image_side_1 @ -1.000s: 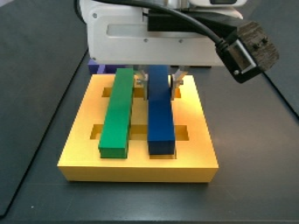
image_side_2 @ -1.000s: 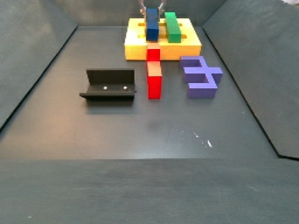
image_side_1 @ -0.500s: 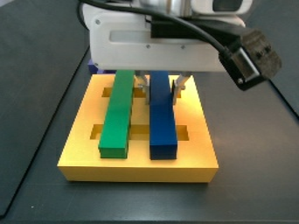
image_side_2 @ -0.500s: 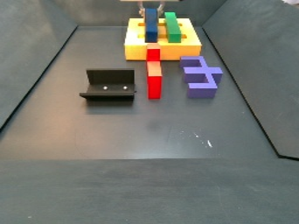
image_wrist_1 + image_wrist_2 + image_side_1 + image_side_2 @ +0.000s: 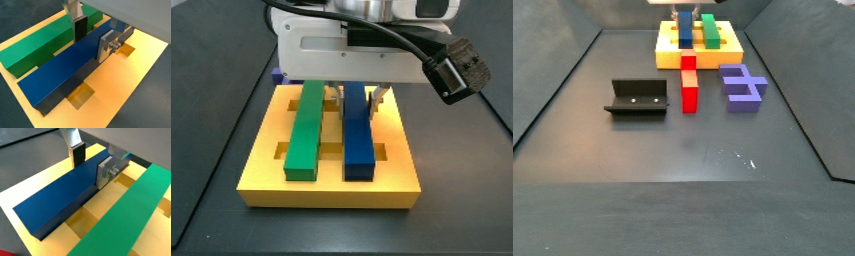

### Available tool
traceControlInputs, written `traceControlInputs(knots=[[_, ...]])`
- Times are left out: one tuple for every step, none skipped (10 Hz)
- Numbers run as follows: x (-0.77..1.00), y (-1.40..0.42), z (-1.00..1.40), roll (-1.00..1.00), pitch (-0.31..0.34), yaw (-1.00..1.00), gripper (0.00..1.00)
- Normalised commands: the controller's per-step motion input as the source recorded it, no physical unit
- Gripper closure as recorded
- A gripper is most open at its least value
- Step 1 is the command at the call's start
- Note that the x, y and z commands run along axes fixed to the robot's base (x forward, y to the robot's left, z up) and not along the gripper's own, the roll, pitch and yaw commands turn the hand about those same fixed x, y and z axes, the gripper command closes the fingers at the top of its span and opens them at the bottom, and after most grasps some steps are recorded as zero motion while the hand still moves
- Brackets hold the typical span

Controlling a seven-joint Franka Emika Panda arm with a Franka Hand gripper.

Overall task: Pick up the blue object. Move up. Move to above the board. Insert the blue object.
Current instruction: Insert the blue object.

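The gripper (image 5: pixel 92 34) sits over the board (image 5: pixel 385 190), fingers straddling the blue object (image 5: pixel 357 140) at its far end, plates close against its sides; actual clamping cannot be confirmed. The blue object lies lengthwise on the board, parallel to the green bar (image 5: pixel 305 130) at its 9 o'clock side.

In a wrist view, my gripper (image 5: pixel 92 34) straddles the blue object (image 5: pixel 67 70) near its far end, one silver finger (image 5: pixel 107 45) on each long side, the dark pad of one against the bar's edge. The bar lies flat on the board (image 5: pixel 127 87), parallel to the green bar (image 5: pixel 40 42) just beside it. A small rectangular cut-out (image 5: pixel 80 95) shows in the yellow surface near the bar's free end.
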Motion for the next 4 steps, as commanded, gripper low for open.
traceControlInputs(knots=[[0.03, -0.05, -0.05, 0.18, 0.054, 0.0, 1.0], [0.0, -0.06, -0.09, 0.12, 0.027, 0.0, 1.0], [0.0, -0.09, -0.1, 0.1, 0.007, 0.0, 1.0], [0.0, 0.0, 0.0, 0.0, 0.0, 0.0, 1.0]])
